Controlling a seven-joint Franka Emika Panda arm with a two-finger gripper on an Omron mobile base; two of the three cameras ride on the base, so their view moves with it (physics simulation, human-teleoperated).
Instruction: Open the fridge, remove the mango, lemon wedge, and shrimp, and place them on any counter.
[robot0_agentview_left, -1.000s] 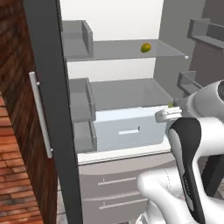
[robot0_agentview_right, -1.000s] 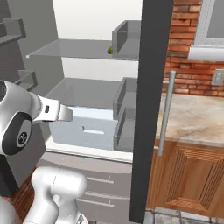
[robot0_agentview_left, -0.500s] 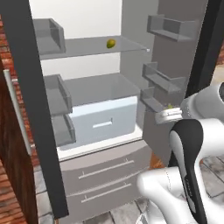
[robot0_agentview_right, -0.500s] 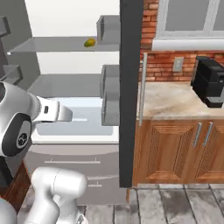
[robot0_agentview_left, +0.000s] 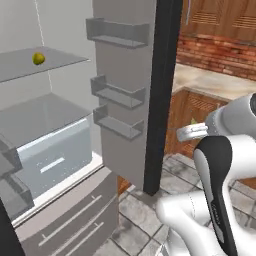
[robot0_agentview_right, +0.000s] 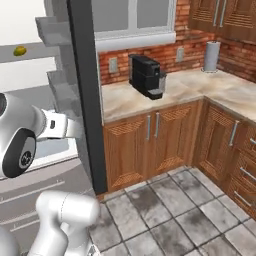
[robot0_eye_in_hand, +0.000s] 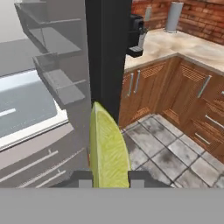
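Note:
My gripper (robot0_eye_in_hand: 109, 178) is shut on the lemon wedge (robot0_eye_in_hand: 108, 148), a yellow-green sliver that stands up between the fingertips. In the left base view the gripper (robot0_agentview_left: 192, 131) hangs to the right of the fridge's open door (robot0_agentview_left: 131, 90), with a speck of the wedge (robot0_agentview_left: 194, 121) above it. The fridge (robot0_agentview_left: 55, 150) stands open, and the mango (robot0_agentview_left: 38, 58) lies on its upper glass shelf, also seen as a small mango (robot0_agentview_right: 20, 50) from the right. A beige counter (robot0_agentview_right: 170, 97) runs to the right of the fridge. The shrimp is out of view.
A black coffee machine (robot0_agentview_right: 147, 75) and a paper towel roll (robot0_agentview_right: 212, 56) stand on the counter. Brown cabinets (robot0_agentview_right: 150, 145) sit below it, over a grey tiled floor (robot0_agentview_right: 165, 210). The dark edge of the fridge door (robot0_eye_in_hand: 107, 57) rises just ahead of the hand.
The whole picture has swung to the right with the base: the fridge slid left and the counter with the coffee machine came into view. The wedge stays in the gripper.

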